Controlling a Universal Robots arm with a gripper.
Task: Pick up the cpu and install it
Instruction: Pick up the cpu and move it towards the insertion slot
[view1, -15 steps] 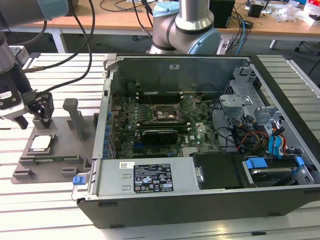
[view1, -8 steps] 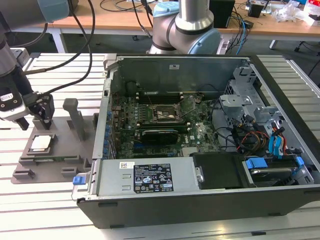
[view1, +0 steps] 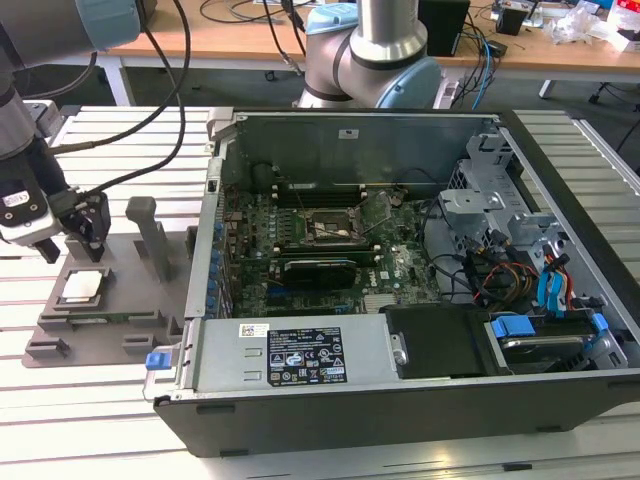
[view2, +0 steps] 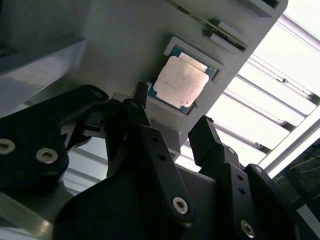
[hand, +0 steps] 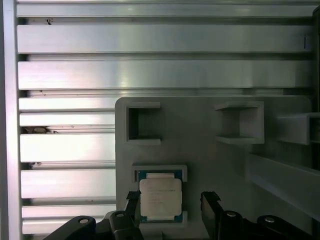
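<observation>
Open hand above flat square shiny-metal cpu, seated in matte grey tray recess.

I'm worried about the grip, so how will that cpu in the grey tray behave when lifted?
The cpu looks rigid and flat, so it probably won't flex. Its shiny metal top may be slippery for the open gripper. Seated flat in a recess of the grey tray, it shouldn't roll.

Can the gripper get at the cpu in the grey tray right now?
Probably yes: the cpu lies uncovered in a recess of the grey tray, and the open gripper hangs close above it with nothing in between.
</observation>
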